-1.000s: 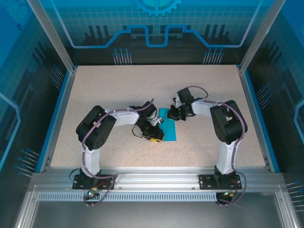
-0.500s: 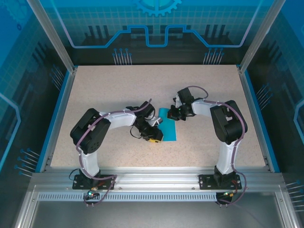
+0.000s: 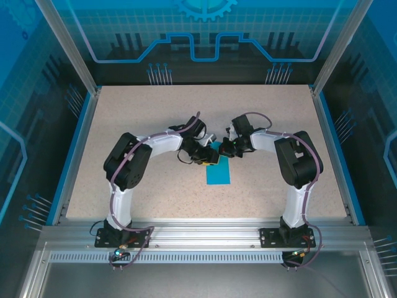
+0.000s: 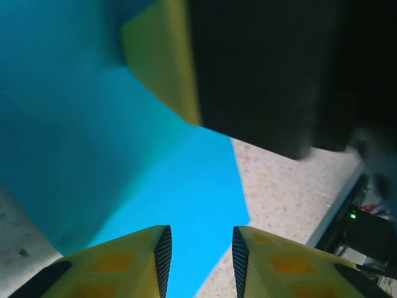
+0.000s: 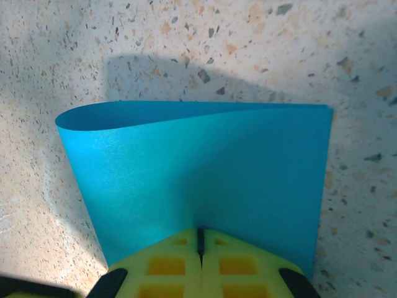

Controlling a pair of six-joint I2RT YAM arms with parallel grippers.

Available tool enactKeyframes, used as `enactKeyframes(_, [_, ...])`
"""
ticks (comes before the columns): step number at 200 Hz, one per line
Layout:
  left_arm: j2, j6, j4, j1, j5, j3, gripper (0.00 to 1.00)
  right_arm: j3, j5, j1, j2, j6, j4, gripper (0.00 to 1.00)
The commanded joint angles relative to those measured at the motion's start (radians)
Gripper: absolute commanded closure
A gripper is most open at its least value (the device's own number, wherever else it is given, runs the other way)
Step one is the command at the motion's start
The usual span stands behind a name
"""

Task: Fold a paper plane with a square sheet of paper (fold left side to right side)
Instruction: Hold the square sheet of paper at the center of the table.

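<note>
The square sheet of paper [image 3: 219, 174] lies folded in half as a narrow teal strip at mid-table. In the right wrist view the paper [image 5: 205, 155] has a rounded, uncreased fold on its left and two aligned edges on its right. My right gripper [image 5: 200, 231] is shut, its tips pressed down on the top layer. In the top view the right gripper [image 3: 225, 149] meets the strip's far end. My left gripper [image 3: 209, 155] is close beside it on the left. The left gripper [image 4: 198, 239] stands open above the paper [image 4: 155, 186], facing the right gripper's yellow finger [image 4: 164, 62].
The speckled tabletop [image 3: 136, 124] is edged by a blue rim [image 3: 73, 155] on its left and right sides only, with aluminium posts at the back corners. Both arm bases are bolted to the front rail [image 3: 198, 233].
The left gripper has moved from the near left edge of the strip to its far end, next to the right gripper. The near part of the paper now lies uncovered. The right arm is unmoved.
</note>
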Motion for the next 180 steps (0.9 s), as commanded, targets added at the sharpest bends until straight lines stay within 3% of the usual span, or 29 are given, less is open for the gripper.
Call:
enactKeyframes(1, [0.040, -0.027, 0.001, -0.001, -0.014, 0.030, 0.66, -0.018, 0.070, 0.001, 0.044, -0.015, -0.072, 1.00])
enactKeyframes(51, [0.059, -0.035, -0.011, -0.001, -0.035, 0.008, 0.65, -0.014, 0.054, 0.003, -0.002, -0.034, -0.035, 1.00])
enactKeyframes(68, [0.059, -0.044, -0.010, -0.001, -0.044, -0.012, 0.66, -0.008, 0.039, 0.001, -0.043, -0.054, -0.004, 0.95])
enactKeyframes(105, [0.055, -0.063, 0.000, -0.005, -0.053, -0.039, 0.66, -0.016, 0.079, -0.002, -0.163, -0.082, -0.009, 0.68])
enactKeyframes(116, [0.053, -0.066, 0.002, -0.004, -0.061, -0.042, 0.66, -0.038, 0.086, -0.002, -0.203, -0.083, -0.024, 0.65])
enactKeyframes(136, [0.048, -0.068, 0.003, -0.005, -0.067, -0.044, 0.66, -0.103, 0.088, -0.002, -0.284, -0.081, -0.049, 0.67])
enactKeyframes(180, [0.039, -0.066, -0.001, -0.006, -0.071, -0.046, 0.66, -0.284, 0.013, 0.020, -0.424, -0.053, -0.075, 0.96])
